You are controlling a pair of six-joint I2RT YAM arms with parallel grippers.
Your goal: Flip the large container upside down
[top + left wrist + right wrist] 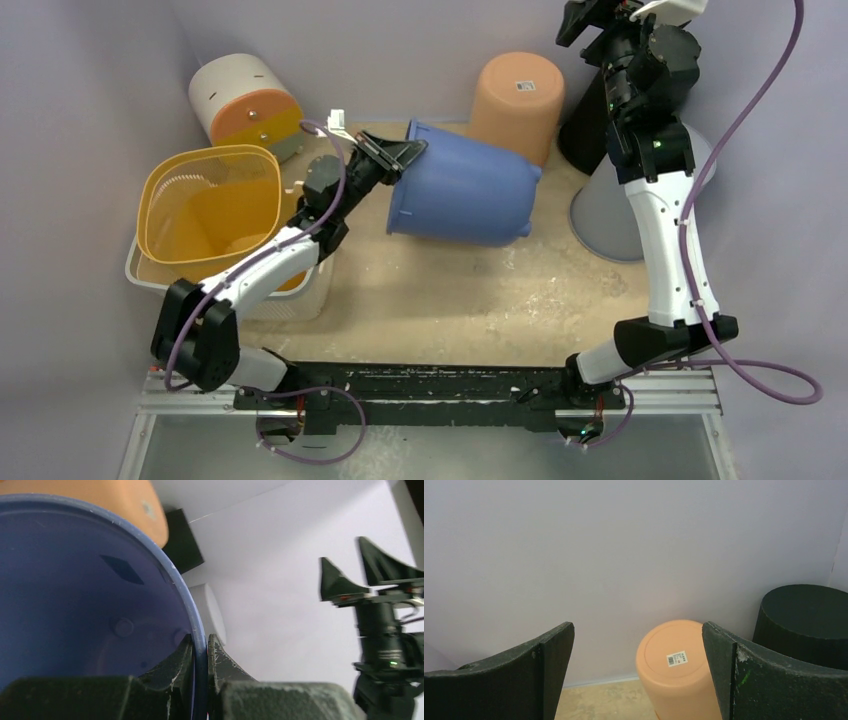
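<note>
The large container is a blue bucket (465,190) lying tilted on its side over the sandy table, its mouth facing left and its base to the right. My left gripper (400,155) is shut on the top of the bucket's rim. In the left wrist view one finger is inside the blue wall (75,605) and the other outside, with the gripper (200,640) pinching the thin rim between them. My right gripper (638,627) is open and holds nothing. It is raised high at the back right, looking down at an orange pot.
An upturned orange pot (518,100) stands against the back wall, with a black pot (809,620) and a grey container (610,215) at the right. A yellow basket (210,205) sits in a white crate (300,300) at the left. A white and orange cylinder (245,100) lies behind it.
</note>
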